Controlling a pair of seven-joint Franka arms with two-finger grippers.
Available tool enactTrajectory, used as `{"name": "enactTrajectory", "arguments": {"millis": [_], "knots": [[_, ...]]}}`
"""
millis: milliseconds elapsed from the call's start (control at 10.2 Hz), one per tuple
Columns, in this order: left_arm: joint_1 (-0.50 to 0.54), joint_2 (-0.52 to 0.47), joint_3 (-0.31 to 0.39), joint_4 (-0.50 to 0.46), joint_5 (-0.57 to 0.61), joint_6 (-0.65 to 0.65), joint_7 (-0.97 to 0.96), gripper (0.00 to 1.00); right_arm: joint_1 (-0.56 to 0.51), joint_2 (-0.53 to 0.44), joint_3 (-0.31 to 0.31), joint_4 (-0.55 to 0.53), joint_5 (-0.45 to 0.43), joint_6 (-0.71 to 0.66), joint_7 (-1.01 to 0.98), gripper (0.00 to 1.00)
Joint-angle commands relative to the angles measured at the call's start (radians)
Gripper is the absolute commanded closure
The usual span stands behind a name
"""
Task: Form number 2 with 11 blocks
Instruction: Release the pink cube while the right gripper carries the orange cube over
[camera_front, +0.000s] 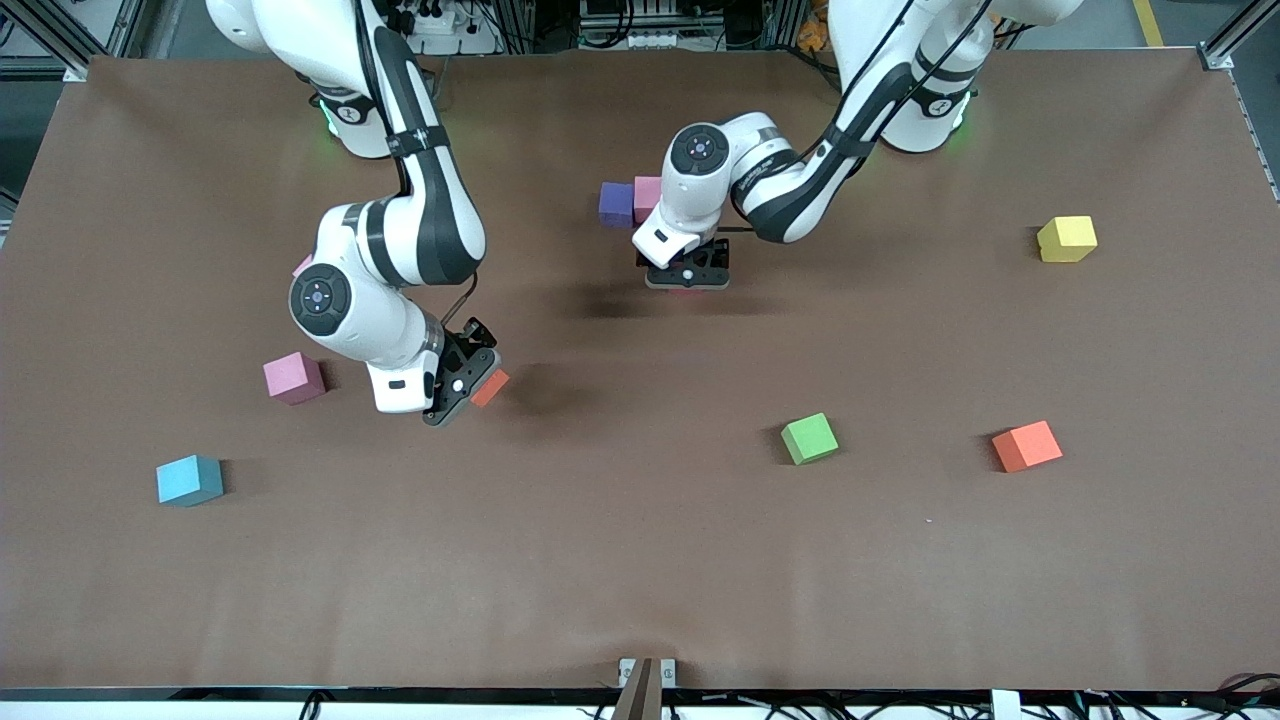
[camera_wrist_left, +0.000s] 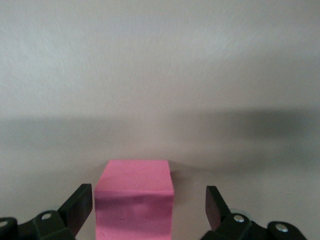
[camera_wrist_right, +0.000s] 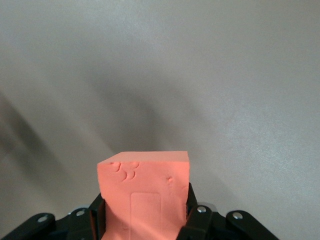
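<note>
- The right gripper (camera_front: 470, 385), up over bare table, is clamped on an orange block (camera_wrist_right: 145, 192); its fingertips are hidden by the cube.
- The left gripper (camera_front: 686, 283) has its fingers (camera_wrist_left: 80, 205) spread wide around a pink block (camera_wrist_left: 134, 200), touching neither side; that block is nearly hidden in the front view.
- Farthest away, a purple block (camera_front: 616, 204) and another pink block (camera_front: 646, 195) touch, the latter partly hidden by the left arm.

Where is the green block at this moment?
In the front view the green block lies on the table, toward the left arm's end, beside the orange block and nearer to the camera than the left hand.
</note>
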Motion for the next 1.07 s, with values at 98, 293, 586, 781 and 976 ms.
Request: {"name": "enactTrajectory", "arguments": {"millis": [98, 293, 586, 781, 976], "knots": [[0.082, -0.125, -0.006, -0.029, 0.011, -0.027, -0.014, 0.00, 0.040, -0.031, -0.005, -0.025, 0.006, 0.010, -0.017, 0.79], [0.145, -0.139, -0.006, -0.013, 0.011, -0.040, -0.005, 0.00, 0.080, -0.028, -0.005, -0.025, 0.007, 0.017, -0.014, 0.79], [0.234, -0.120, 0.011, 0.034, 0.014, -0.040, 0.036, 0.00, 0.140, -0.025, -0.005, -0.028, 0.007, 0.014, -0.009, 0.79], [0.279, -0.078, 0.046, 0.083, 0.013, -0.042, 0.156, 0.00, 0.181, -0.026, -0.005, -0.029, 0.006, 0.004, -0.009, 0.79], [0.279, -0.049, 0.105, 0.120, 0.011, -0.045, 0.205, 0.00, 0.223, -0.023, -0.005, -0.031, 0.006, 0.009, -0.015, 0.80]]}}
